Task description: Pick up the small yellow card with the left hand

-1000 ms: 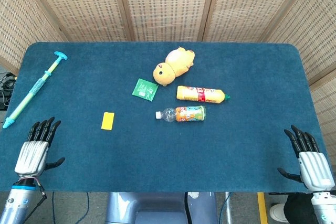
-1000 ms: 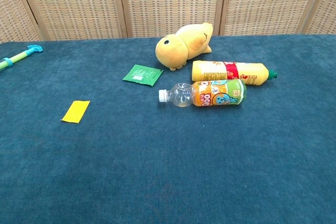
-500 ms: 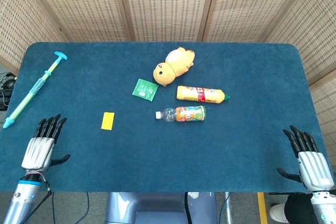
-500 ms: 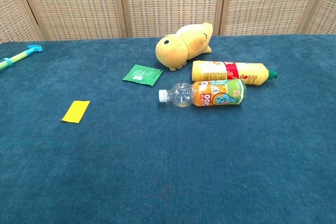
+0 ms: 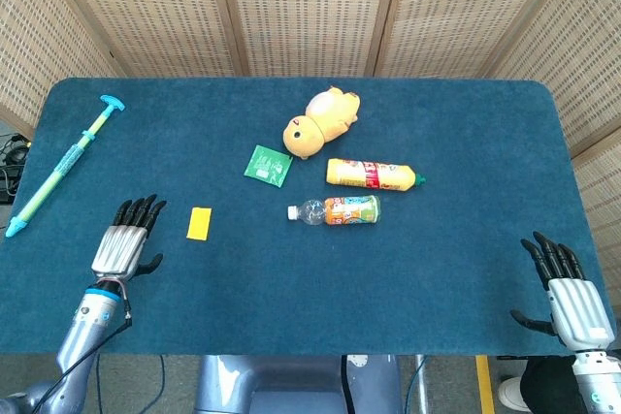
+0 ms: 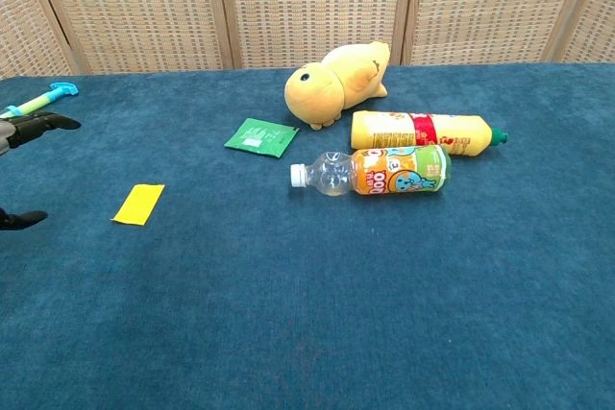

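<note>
The small yellow card lies flat on the blue table cloth, left of centre; the chest view shows the card at the left. My left hand hovers a little to the card's left, fingers spread, holding nothing. Only its dark fingertips show at the chest view's left edge. My right hand hovers open over the table's front right corner, far from the card.
A green packet, a yellow plush toy, a yellow bottle and an orange-labelled bottle lie near the table's middle. A teal water pump toy lies along the left side.
My left hand has moved right and forward from the table's front left corner toward the yellow card, entering the chest view. The right hand has barely moved.
</note>
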